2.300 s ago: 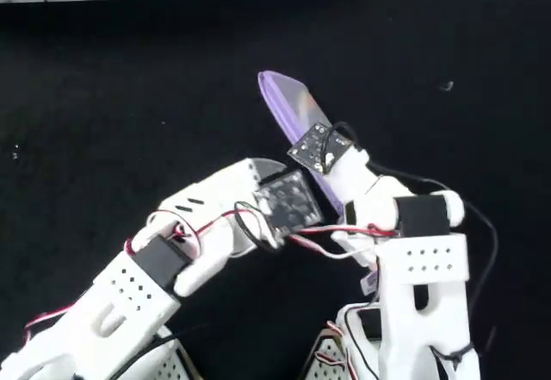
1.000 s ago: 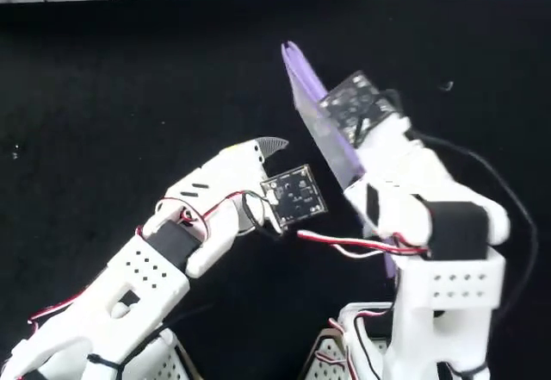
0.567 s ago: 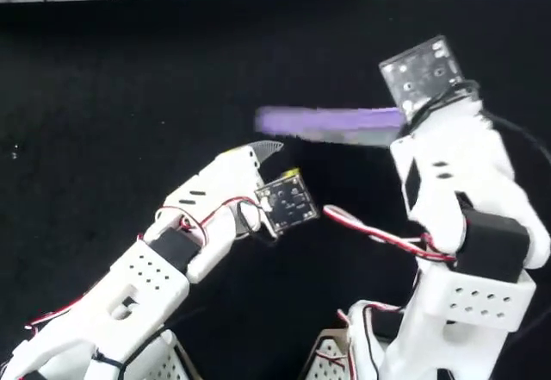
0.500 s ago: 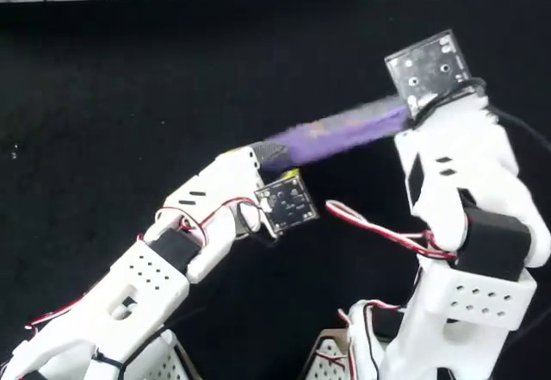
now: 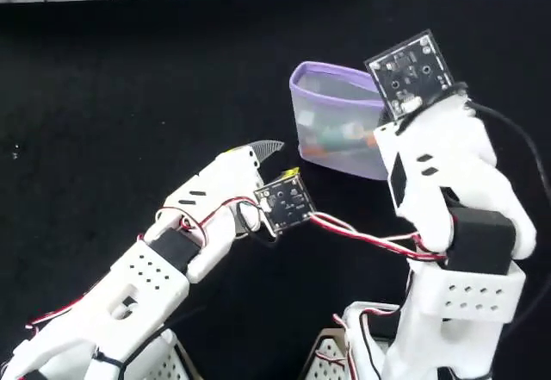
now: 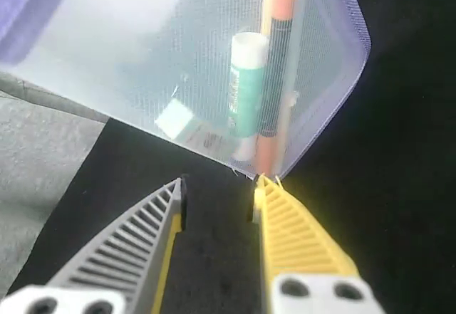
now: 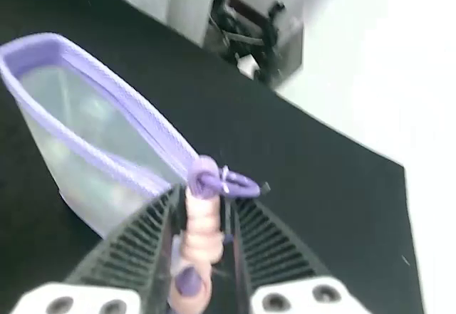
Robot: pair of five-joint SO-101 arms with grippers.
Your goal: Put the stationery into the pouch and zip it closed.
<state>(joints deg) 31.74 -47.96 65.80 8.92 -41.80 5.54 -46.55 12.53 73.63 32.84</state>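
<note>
A translucent purple pouch [image 5: 337,134] hangs above the black table with its mouth gaping upward. Through its wall I see an orange pen [image 6: 279,72], a green and white glue stick [image 6: 246,90] and a white eraser [image 6: 187,125]. My right gripper [image 7: 203,194] is shut on the pink and purple zip pull [image 7: 206,218] at one end of the pouch's [image 7: 85,136] rim. My left gripper [image 6: 217,186] is open just under the pouch [image 6: 178,58], its yellow fingertip [image 6: 269,189] at the pouch's lower corner. In the high view the left gripper [image 5: 263,149] sits left of the pouch.
Black cloth covers the table [image 5: 129,78], with free room to the left and far side. Red and white cables [image 5: 362,235] run between the two arms. A grey surface [image 6: 35,164] and a pale wall [image 7: 370,58] lie beyond the table's edge.
The right arm has swung the pouch up and to the right, from lying edge-on between the arms to hanging with its mouth up. The left arm moved forward slightly, then stayed.
</note>
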